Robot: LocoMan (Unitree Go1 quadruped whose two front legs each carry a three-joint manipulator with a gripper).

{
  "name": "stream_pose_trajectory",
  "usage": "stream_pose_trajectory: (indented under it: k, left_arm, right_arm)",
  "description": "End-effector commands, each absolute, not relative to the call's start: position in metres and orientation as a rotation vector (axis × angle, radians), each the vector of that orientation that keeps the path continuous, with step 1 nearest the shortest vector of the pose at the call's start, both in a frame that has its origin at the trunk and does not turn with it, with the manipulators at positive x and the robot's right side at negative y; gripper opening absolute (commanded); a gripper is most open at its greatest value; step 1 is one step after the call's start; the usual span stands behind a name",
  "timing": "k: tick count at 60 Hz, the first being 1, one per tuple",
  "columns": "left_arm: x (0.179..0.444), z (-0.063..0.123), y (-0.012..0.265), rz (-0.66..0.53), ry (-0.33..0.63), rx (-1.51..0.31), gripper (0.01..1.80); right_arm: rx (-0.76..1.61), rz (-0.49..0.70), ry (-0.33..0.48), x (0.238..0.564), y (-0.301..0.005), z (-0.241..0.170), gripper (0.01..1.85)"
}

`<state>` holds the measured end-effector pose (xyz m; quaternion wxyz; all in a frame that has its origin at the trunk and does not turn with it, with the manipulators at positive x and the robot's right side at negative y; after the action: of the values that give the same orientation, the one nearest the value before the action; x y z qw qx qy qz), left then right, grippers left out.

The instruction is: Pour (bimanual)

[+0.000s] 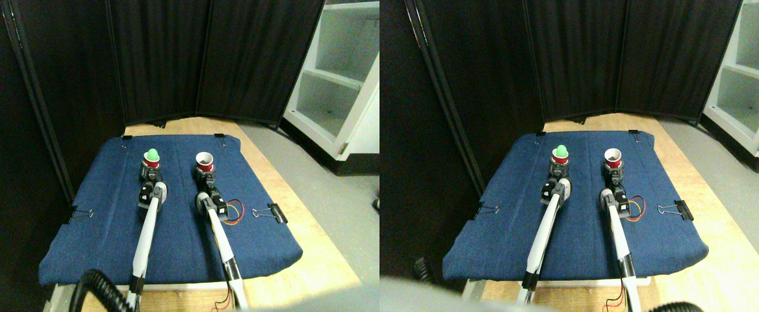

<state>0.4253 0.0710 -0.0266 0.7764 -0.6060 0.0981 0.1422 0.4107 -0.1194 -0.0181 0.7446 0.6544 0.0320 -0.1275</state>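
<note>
The left gripper (pixel 151 170) and right gripper (pixel 203 174) each meet a red cup (pixel 151 160), grip unclear, before lifting to pour.

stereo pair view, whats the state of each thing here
left cup: upright on the cloth, green ball sitting in its mouth
right cup: upright, looks empty inside
left gripper: at the base of the left cup
right gripper: at the base of the right cup
blue cloth: spread flat, clipped at the edges
binder clip: clamped on the cloth's right edge
cabinet: open shelves, nothing seen on them
</note>
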Motion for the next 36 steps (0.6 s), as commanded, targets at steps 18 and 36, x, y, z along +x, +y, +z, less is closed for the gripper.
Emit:
stream_pose_trajectory:
  k: [18,36]
  left_arm:
    - [0.436,-0.032,0.072,0.311,0.174,-1.328,0.33]
    - [0.434,-0.038,0.071,0.333,0.169,-1.341,0.33]
  right_arm:
    - [1.454,-0.316,0.045,0.422,-0.119,-0.022,0.33]
    - [1.473,-0.32,0.048,0.422,-0.118,-0.025,0.33]
